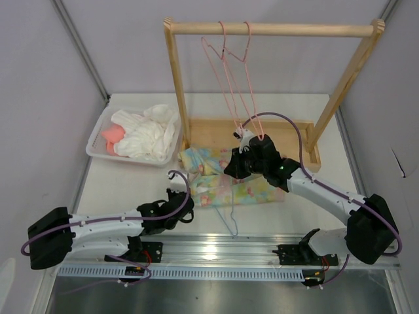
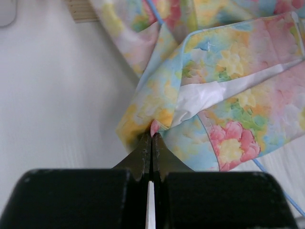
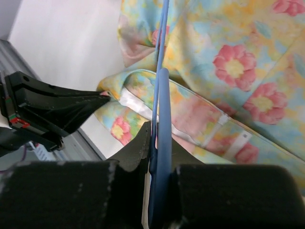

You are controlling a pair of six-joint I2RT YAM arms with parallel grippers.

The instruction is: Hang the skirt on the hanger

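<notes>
Pastel patchwork cloth skirt [image 1: 252,188] lies limp on the table [image 1: 114,184]; left gripper [image 2: 152,136] pinches its edge (a sound hold for floppy fabric), right gripper [image 3: 155,133] clamps the thin light-blue wire hanger [image 3: 163,102].

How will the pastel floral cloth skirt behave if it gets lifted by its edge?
Probably floppy: the pastel floral cloth skirt lies folded and creased, so it should drape from the left pincer. Likely light, being thin fabric. It may slip along the thin light-blue wire hanger.
</notes>
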